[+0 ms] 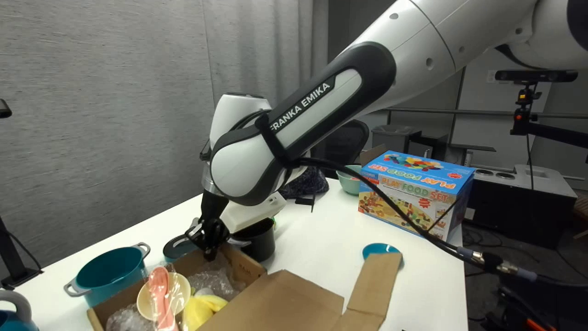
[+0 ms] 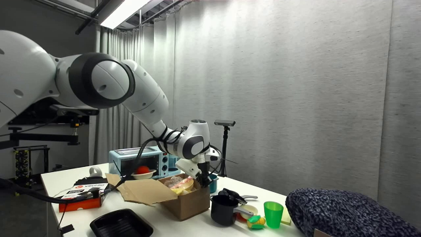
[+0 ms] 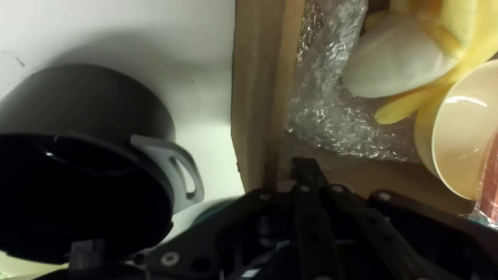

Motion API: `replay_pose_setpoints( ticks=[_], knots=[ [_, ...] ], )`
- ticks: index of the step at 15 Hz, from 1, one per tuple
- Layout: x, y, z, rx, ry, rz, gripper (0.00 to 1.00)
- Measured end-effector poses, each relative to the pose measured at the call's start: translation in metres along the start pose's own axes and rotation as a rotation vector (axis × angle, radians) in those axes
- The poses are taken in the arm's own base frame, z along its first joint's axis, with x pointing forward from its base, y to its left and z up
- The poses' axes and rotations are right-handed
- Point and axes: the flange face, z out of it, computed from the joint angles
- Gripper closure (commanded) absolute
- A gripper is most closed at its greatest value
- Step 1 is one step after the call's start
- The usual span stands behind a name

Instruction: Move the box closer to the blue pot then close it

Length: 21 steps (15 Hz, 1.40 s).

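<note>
- Closest to your wrist camera, the black two-finger gripper (image 3: 309, 171) has its fingers together, the tips over the inside of the large plain brown cardboard box (image 3: 253, 97), beside its wall; you cannot tell whether they press on the cardboard.
- You have one such box, on the white table (image 1: 321, 239), its top uncovered and two panels folded out: a broad brown flap (image 1: 280, 299) and a narrower brown flap (image 1: 374, 285).
- Inside it you can count one pink plastic spoon (image 1: 161, 294) in clear wrap and one round cream bowl (image 1: 183, 292); the yellow pieces (image 1: 202, 312) among the crumpled bubble wrap (image 1: 213, 278) you cannot count for certain.
- One small round teal-blue pot (image 1: 110, 271) with two grey side handles stands just beside the box; you cannot see whether they touch.
- In an exterior view the bottom edge cuts off the box and, in the corner, a second teal vessel (image 1: 16, 322) with a grey handle.
- Partly behind the gripper sits a dark round piece of cookware (image 1: 177, 250); pan or lid, you cannot tell.
- In an exterior view you get only a teal patch (image 2: 213, 184) past the gripper; whether it is the pot is hard to make out.
- Your wrist view clearly shows bare table between the box wall and one deep dark grey pot (image 3: 116, 101).
- In an exterior view you see one light-blue toaster oven (image 2: 154, 163) and one green plastic cup (image 2: 273, 214); in an exterior view, one blue printed toy carton (image 1: 413, 193) and one shallow teal dish (image 1: 379, 248), partly behind the narrower flap.
</note>
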Motion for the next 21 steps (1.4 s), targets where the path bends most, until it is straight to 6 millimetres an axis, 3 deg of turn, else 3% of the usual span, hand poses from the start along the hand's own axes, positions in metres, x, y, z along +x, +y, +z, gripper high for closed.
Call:
replay_pose_setpoints(
  ticks=[6,11,14,21],
  knots=[
    [0.029,0.004,0.017,-0.064,0.064,0.011,1.0],
    [0.044,-0.01,0.012,-0.042,0.099,0.012,1.0],
    [0.052,-0.028,-0.007,-0.001,0.099,0.015,1.0],
    [0.054,-0.066,-0.082,0.169,-0.048,-0.042,1.0]
  ],
)
